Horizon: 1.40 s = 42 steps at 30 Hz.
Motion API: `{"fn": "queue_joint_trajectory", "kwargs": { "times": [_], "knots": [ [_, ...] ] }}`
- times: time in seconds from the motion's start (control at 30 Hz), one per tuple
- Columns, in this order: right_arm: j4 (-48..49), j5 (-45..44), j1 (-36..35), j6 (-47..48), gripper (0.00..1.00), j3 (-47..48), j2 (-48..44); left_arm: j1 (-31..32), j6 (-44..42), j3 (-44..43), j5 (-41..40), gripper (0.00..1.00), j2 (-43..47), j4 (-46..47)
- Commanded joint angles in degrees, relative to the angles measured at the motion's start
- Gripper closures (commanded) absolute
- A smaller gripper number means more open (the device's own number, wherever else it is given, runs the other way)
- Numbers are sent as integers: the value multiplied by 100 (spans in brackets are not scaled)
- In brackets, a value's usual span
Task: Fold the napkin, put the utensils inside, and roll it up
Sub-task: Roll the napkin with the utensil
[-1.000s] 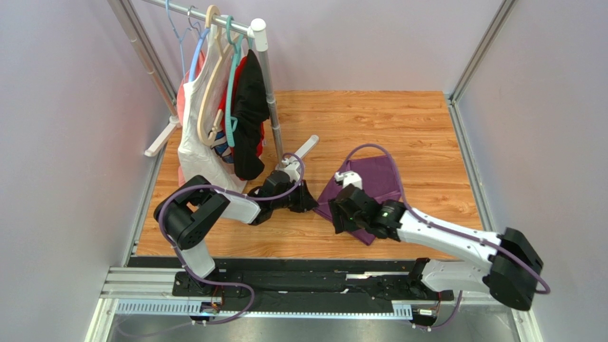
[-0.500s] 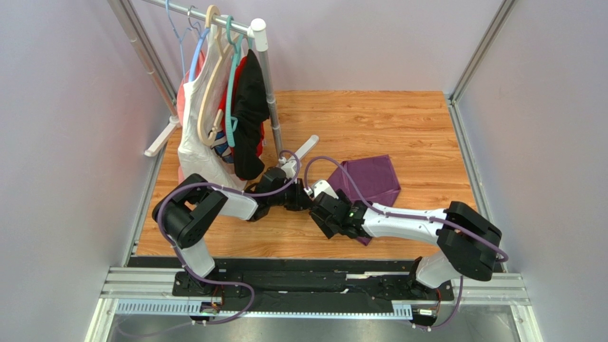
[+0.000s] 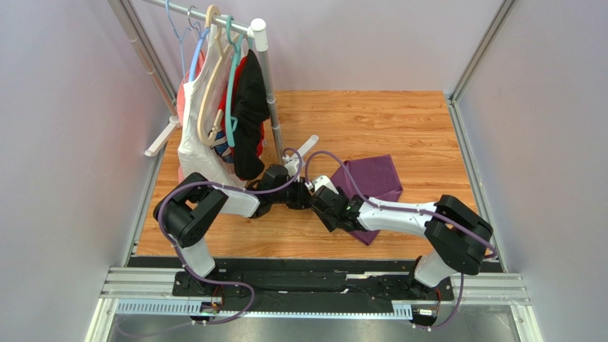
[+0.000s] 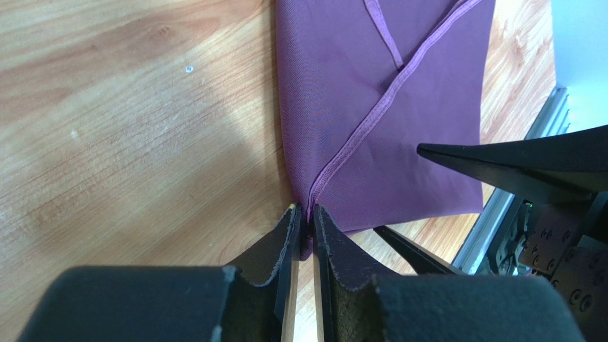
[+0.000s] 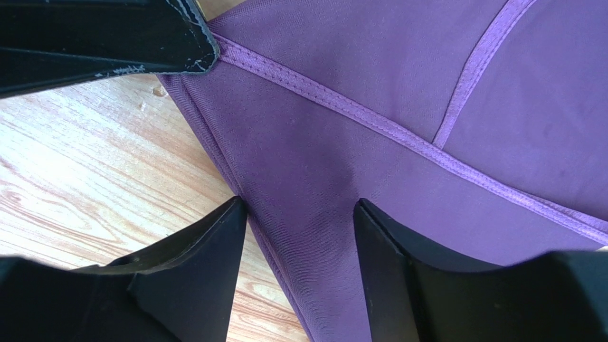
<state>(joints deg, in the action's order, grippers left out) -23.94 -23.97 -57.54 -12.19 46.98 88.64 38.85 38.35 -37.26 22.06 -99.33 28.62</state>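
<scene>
The purple napkin (image 3: 372, 179) lies folded on the wooden table, right of centre. It fills part of the left wrist view (image 4: 399, 114) and the right wrist view (image 5: 428, 85), with hemmed edges crossing it. My left gripper (image 3: 305, 197) is shut on the napkin's left corner (image 4: 305, 214). My right gripper (image 3: 330, 205) is open just beside it, its fingers (image 5: 207, 242) straddling the napkin's left edge close above the cloth. The wooden fork and spoon are out of view.
A clothes rack (image 3: 260, 78) with white, red and black garments (image 3: 242, 114) on hangers stands at the back left, its foot (image 3: 305, 148) near my left gripper. Grey walls close the table (image 3: 399, 117) on three sides.
My right gripper has moved down by the napkin's left corner, next to the left gripper. The left gripper has stayed still at the napkin's corner.
</scene>
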Motion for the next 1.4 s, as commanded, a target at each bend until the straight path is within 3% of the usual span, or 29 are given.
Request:
{"fn": "queue_joint_trajectory", "kwargs": {
  "times": [0.0,0.33,0.6,0.73,0.87,0.97,1.03,1.37],
  "knots": [
    [127,-91,-12,-231,41,4,57,-35,-179,-247,70,81,10,-94],
    [294,-20,-99,-320,45,-181,57,-88,-205,-405,123,81,-43,-278],
    [320,111,-135,-399,65,-181,347,-106,-266,-493,140,79,-34,-410],
    [303,295,-126,-381,72,-154,408,-114,-275,-432,105,67,80,-445],
    [224,612,-117,-329,78,-75,522,-123,-249,-274,61,47,300,-375],
    [188,902,-91,-293,82,-75,549,-123,-231,-81,-26,39,554,-331],
    [267,1182,-21,-267,88,-154,444,-123,-222,78,-114,37,773,-305],
    [637,3160,744,40,89,-400,-31,-132,-441,807,-370,31,1592,-138]
  ]
}}
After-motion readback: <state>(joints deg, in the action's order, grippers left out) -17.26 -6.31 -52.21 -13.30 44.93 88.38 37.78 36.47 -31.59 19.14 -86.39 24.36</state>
